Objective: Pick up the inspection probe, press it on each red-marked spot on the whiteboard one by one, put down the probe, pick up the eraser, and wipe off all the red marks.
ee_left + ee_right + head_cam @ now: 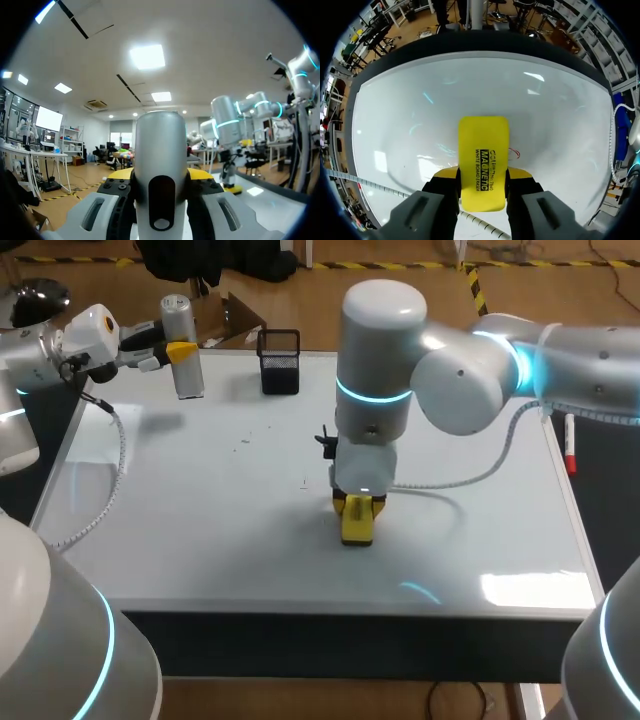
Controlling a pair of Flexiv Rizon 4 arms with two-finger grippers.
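Note:
The inspection probe [183, 340], a silver cylinder, is held upright above the whiteboard's [200, 530] far left corner. My left gripper [180, 351] is shut on it. In the left wrist view the probe [161, 150] fills the gap between the left gripper's [160, 176] fingers. Near the board's middle, my right gripper [358, 508] points down, shut on the yellow eraser [358, 526], which lies flat against the board. The right wrist view shows the eraser [484, 150] in the right gripper [482, 181] on the whiteboard [420, 100], with a thin red mark [514, 153] right beside it.
A black mesh holder [279, 361] stands at the board's far edge, right of the probe. A red marker pen [569, 446] lies off the board's right edge. Faint small specks [243, 443] dot the board left of the eraser.

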